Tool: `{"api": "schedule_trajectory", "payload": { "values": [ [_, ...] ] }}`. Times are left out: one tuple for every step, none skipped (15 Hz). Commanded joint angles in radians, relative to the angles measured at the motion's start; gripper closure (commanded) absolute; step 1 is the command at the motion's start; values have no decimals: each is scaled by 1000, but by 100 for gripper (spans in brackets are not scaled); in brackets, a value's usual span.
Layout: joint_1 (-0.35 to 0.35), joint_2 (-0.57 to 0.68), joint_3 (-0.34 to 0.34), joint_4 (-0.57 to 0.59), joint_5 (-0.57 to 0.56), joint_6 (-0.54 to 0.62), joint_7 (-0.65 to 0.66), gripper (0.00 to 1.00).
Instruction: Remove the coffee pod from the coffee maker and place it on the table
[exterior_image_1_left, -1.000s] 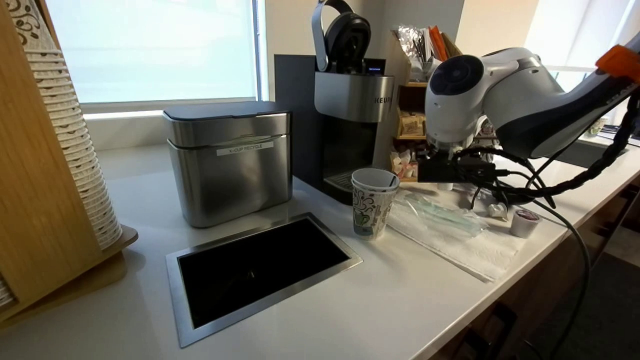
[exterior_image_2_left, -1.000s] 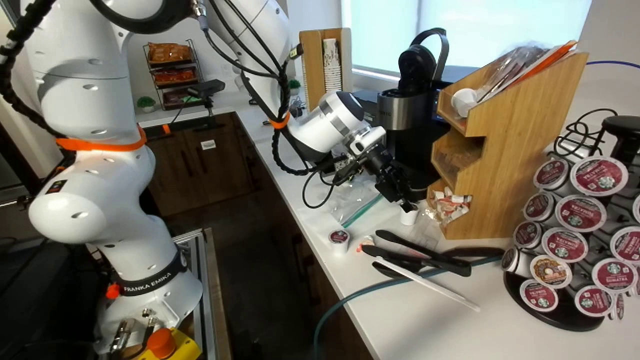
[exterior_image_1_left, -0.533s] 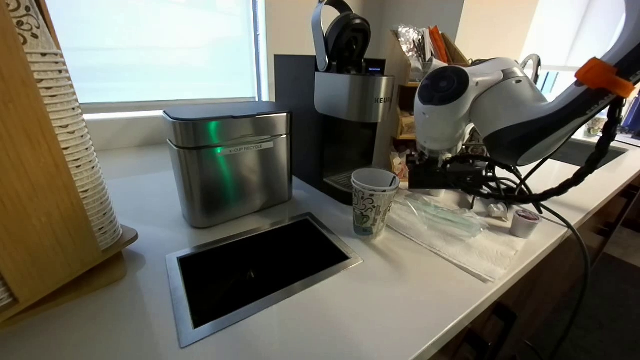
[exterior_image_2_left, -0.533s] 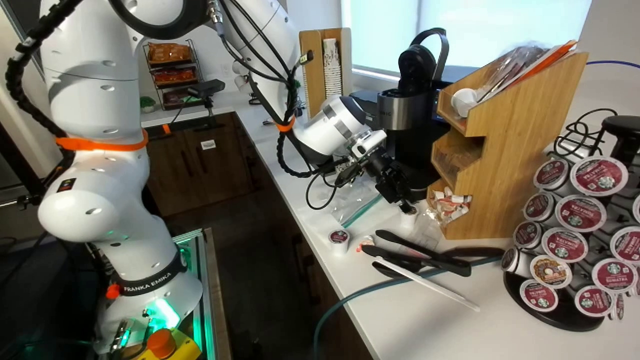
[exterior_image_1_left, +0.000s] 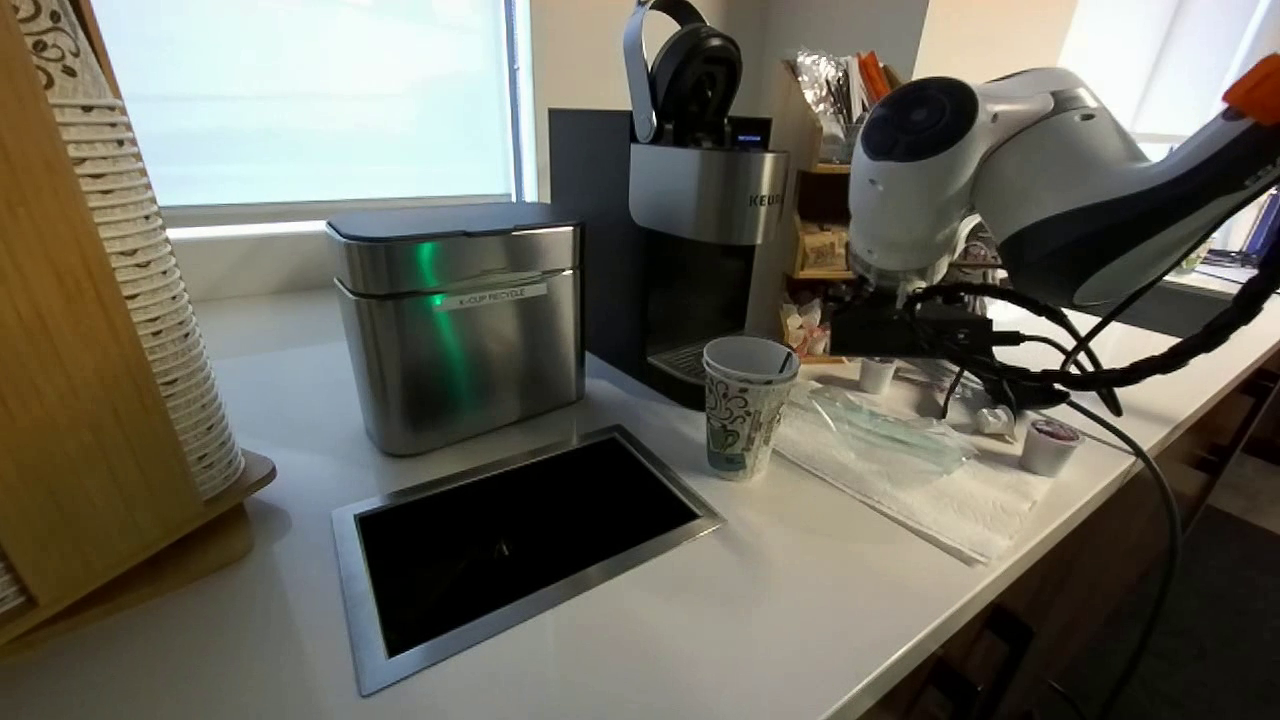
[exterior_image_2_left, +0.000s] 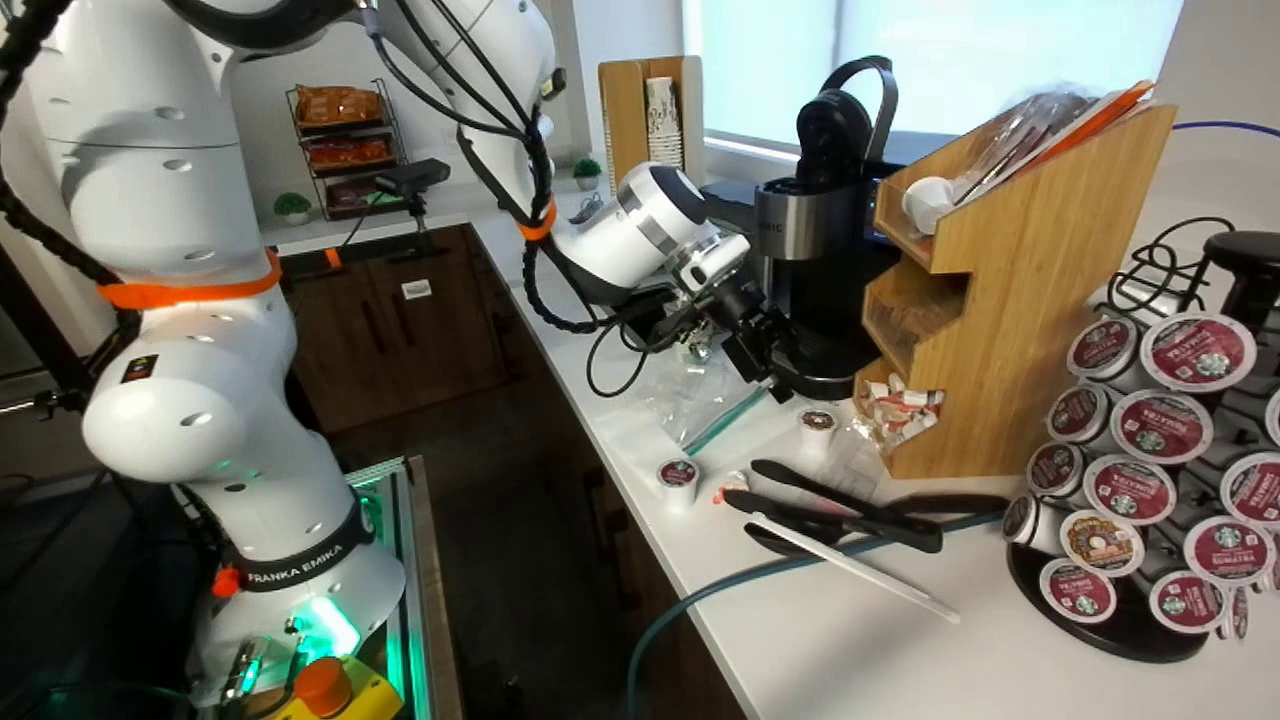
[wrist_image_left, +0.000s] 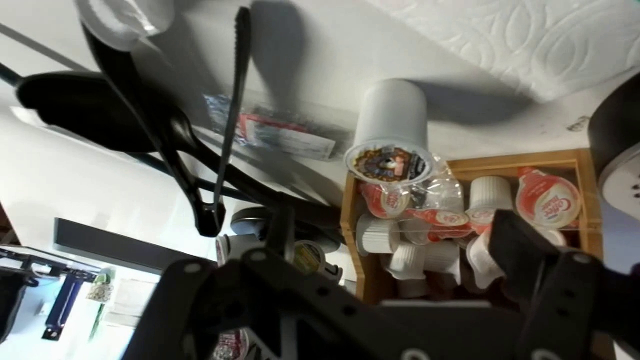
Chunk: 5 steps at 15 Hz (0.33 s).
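The coffee maker (exterior_image_1_left: 708, 195) stands at the back with its lid raised; it also shows in an exterior view (exterior_image_2_left: 800, 222). A white coffee pod with a donut-patterned lid (exterior_image_2_left: 818, 430) stands upright on the white table (exterior_image_2_left: 850, 660), in front of the wooden organizer. It also shows in an exterior view (exterior_image_1_left: 876, 376) and in the wrist view (wrist_image_left: 392, 117). My gripper (exterior_image_2_left: 770, 392) is just above and beside this pod, apart from it. In the wrist view the gripper (wrist_image_left: 397, 237) has its fingers wide apart with nothing between them. The inside of the pod holder is hidden.
Stacked paper cups (exterior_image_1_left: 748, 415) and a metal recycle bin (exterior_image_1_left: 465, 350) stand near the coffee maker. A wooden organizer (exterior_image_2_left: 1050, 300), black tongs (exterior_image_2_left: 850, 508), another pod (exterior_image_2_left: 678, 482), a plastic bag (exterior_image_2_left: 710, 400) and a pod carousel (exterior_image_2_left: 1110, 640) are also on the table.
My gripper was at the top of the pod and has moved up and away from it, towards the robot's base. The pod stays standing on the table, its lid now uncovered.
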Motion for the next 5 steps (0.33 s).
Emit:
{"api": "schedule_trajectory", "payload": {
  "values": [
    [-10,-225,-46,-227,-21,161,-94,0],
    [-42,-279,-48,-279,-111,232,-88,0],
    [-30,-326,-91,-321,-176,287,-92,0],
    [3,-190,-67,-189,-87,187,-77,0],
    [-22,-239,-71,-236,-130,234,-78,0]
  ]
}}
